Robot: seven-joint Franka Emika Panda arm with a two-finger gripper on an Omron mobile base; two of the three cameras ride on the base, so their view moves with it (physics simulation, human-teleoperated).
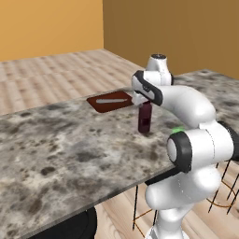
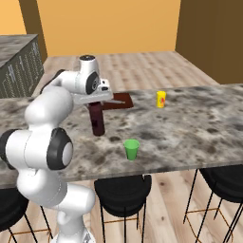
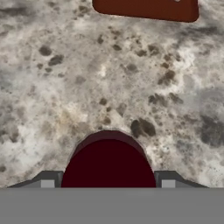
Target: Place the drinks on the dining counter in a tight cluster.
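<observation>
A tall maroon bottle (image 1: 144, 119) (image 2: 98, 121) stands upright on the dining counter (image 1: 60, 149) (image 2: 199, 123) (image 3: 65, 87); I cannot tell whether its base touches the grey-brown marbled top or hangs just above it. My gripper (image 1: 144, 100) (image 2: 95, 100) (image 3: 108, 183) comes down from above and is shut on the bottle's top. In the hand view the dark fingertips (image 3: 48, 181) sit tight against both sides of the maroon cap (image 3: 108, 162).
A brown board (image 1: 110, 101) (image 2: 122, 100) (image 3: 146, 8) carrying a pale utensil lies just beyond the bottle. A green cup (image 2: 131, 149) stands near the counter's front edge, a yellow cup (image 2: 161, 99) farther right. Black bar stools (image 2: 121, 190) line the near side.
</observation>
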